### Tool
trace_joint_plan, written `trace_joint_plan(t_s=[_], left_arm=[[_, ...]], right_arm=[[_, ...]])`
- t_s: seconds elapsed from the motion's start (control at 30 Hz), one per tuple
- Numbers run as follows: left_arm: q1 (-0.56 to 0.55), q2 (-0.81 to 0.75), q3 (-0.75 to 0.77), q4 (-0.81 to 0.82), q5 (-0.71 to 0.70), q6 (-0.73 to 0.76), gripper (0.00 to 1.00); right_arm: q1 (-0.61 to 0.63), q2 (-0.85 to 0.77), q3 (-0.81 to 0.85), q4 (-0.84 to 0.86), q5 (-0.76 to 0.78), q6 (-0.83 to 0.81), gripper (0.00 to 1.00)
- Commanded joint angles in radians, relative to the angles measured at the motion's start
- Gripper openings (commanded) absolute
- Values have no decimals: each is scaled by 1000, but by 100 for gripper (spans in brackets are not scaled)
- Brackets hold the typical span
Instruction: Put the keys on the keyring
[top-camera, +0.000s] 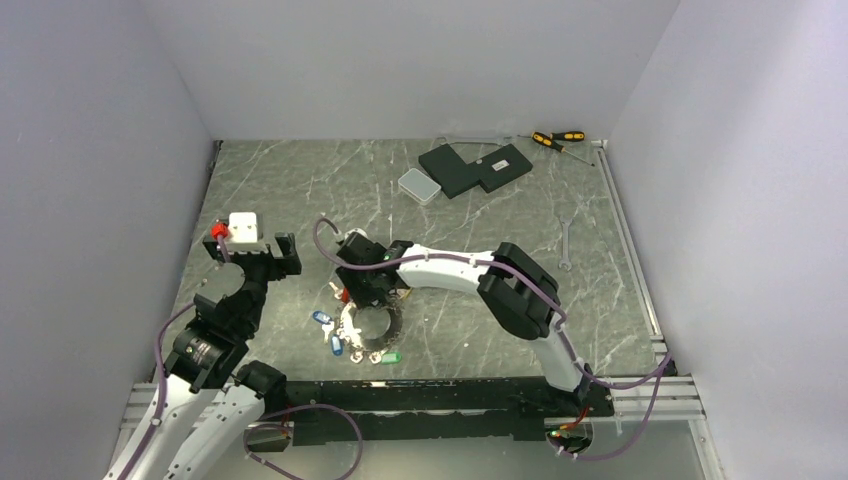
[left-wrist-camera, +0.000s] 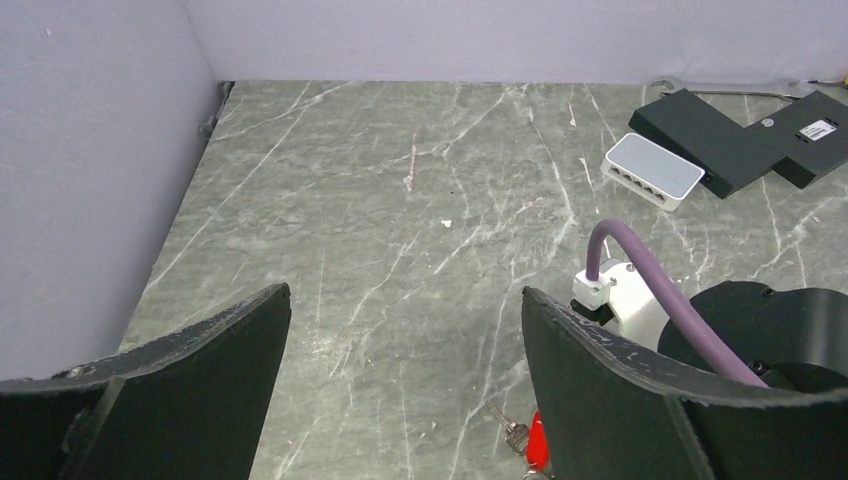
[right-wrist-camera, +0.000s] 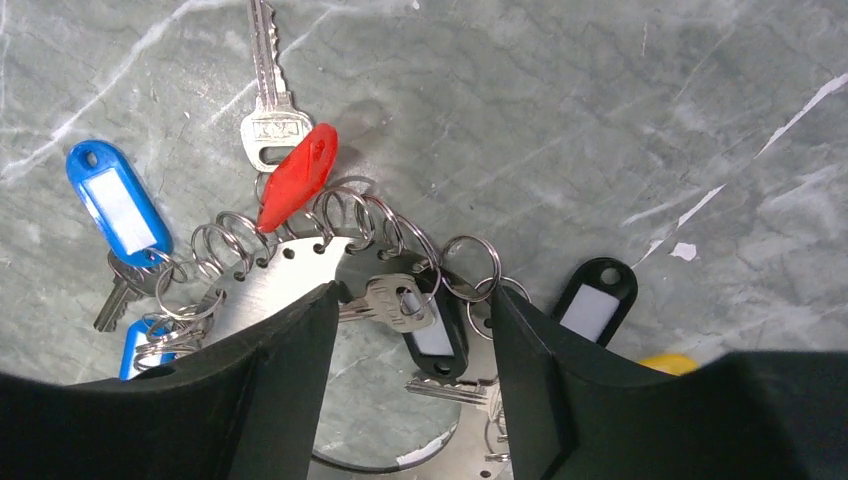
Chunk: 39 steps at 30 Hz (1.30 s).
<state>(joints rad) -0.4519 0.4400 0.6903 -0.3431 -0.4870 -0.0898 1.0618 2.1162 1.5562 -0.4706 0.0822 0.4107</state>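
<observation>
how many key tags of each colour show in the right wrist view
blue tags: 2
red tag: 1
black tags: 2
yellow tag, mostly hidden: 1
total: 6

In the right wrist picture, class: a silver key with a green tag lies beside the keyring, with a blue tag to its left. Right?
No. The right wrist view shows a red tag, not a green one. The silver key does lie beside the keyring, with a blue tag to its left.
</observation>
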Motion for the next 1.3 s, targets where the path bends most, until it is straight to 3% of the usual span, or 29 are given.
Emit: trace_joint_plan(t_s=[0.0,0.17,0.43,0.83,0.97,1.1,1.27], left_arm=[[5,-14,26,17,-8,12,89],[5,-17,25,19,-3,12,89],[5,-18,23,17,-1,13,89],[5,-20,23,16,-2,18,88],[5,-18,22,18,0,19,88],[5,-15,23,19,6,19,88],[5,-17,21,19,6,21,88]], right_arm=[[23,15,45,-41,48,40,57],[41,47,74,-75,80,36,34],[52,40,84,-90,124,10,15],[58,-2,91,-118,153,-37,20],[61,0,90,-118,148,-38,31],[66,-12,91,-111,146,-46,35],[69,-5,102,-114,143,-58,26]])
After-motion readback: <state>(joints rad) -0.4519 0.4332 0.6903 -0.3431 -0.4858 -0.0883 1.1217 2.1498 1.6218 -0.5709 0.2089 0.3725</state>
